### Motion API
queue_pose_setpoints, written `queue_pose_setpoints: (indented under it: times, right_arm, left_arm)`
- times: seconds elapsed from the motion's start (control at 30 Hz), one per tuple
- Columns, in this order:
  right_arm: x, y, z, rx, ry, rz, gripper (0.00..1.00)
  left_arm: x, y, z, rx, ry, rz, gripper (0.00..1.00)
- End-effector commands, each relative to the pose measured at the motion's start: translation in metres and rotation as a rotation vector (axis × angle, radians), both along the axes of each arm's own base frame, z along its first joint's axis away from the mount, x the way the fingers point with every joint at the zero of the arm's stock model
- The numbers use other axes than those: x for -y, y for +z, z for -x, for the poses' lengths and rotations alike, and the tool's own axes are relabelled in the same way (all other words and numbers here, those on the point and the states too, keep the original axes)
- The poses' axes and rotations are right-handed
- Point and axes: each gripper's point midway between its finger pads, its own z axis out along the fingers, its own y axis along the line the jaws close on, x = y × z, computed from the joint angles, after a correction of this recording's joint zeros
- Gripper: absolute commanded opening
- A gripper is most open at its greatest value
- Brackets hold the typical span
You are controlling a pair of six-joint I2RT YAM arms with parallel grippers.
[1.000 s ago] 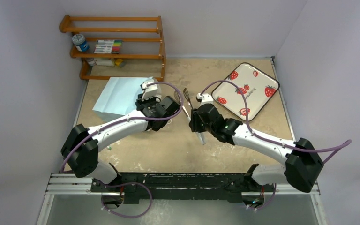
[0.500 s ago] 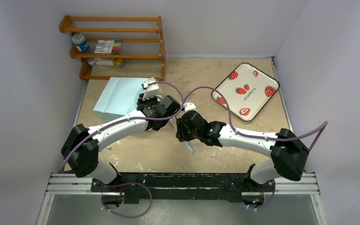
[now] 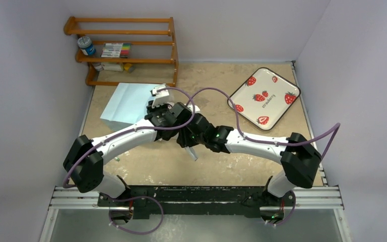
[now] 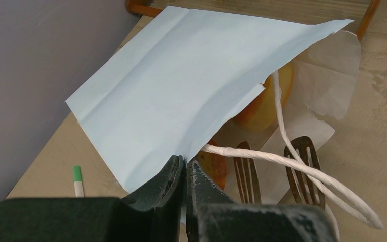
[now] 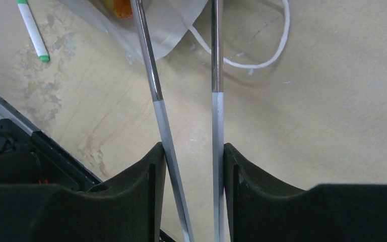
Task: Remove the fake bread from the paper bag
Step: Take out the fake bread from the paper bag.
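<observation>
Lavender walls close round a mottled tan table (image 3: 242, 166), with a wooden rack (image 3: 123, 60) in the far left corner carrying a blue-lidded jar (image 3: 85, 45) and a pack of coloured markers (image 3: 116, 49), whose labels are too small to read. Near it the paper bag (image 3: 126, 103) lies on its side, its mouth towards the centre. The left arm rises from its base, bends at the elbow by the left edge and stretches diagonally to that mouth. There the left gripper (image 4: 184, 169) has its jaws pressed together on the edge of the bag's blue upper sheet. A green-capped marker (image 4: 77, 179) lies on the table just left of it. The fake bread (image 4: 264, 106) sits inside the bag, an orange-tan piece showing under the raised sheet and a second orange piece lower down, beside a white cord handle (image 4: 282, 164). Metal tongs (image 5: 215, 60) reach in from the right, their slotted tips at the bag's mouth. The right gripper (image 5: 191, 156) squeezes the tongs' two grey handles between its jaws. The right arm runs low and long from its base on the right across to the centre. A white strawberry-patterned tray (image 3: 282, 80) lies at the far right, with a small black word that looks like "strawberry".
</observation>
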Motion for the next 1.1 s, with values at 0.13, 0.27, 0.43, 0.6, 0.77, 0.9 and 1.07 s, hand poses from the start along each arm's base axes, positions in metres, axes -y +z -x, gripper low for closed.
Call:
queue_pose_setpoints:
  times: [0.13,0.27,0.43,0.6,0.77,0.9,1.07]
  right_arm:
    - [-0.031,0.028,-0.018,0.040,-0.001,-0.088,0.39]
    - [-0.034,0.024,-0.023,0.032,-0.008,-0.090,0.39]
    - [-0.035,0.020,-0.031,0.029,-0.022,-0.085,0.39]
    - [-0.035,0.015,-0.043,0.021,-0.038,-0.082,0.40]
    - [-0.036,0.008,-0.049,0.002,-0.048,-0.080,0.42]
    - [-0.035,0.002,-0.052,-0.010,-0.063,-0.085,0.43]
    - [-0.034,-0.007,-0.054,-0.022,-0.078,-0.085,0.44]
  left_arm:
    - [0.010,0.017,0.002,0.084,-0.012,0.073,0.02]
    - [0.013,0.018,0.003,0.085,-0.021,0.081,0.02]
    - [0.014,0.019,0.004,0.089,-0.025,0.092,0.02]
    - [0.016,0.019,0.004,0.090,-0.032,0.102,0.01]
    - [0.017,0.021,0.004,0.095,-0.033,0.110,0.01]
    - [0.017,0.024,0.004,0.102,-0.029,0.120,0.01]
    - [0.020,0.027,0.004,0.116,-0.030,0.161,0.01]
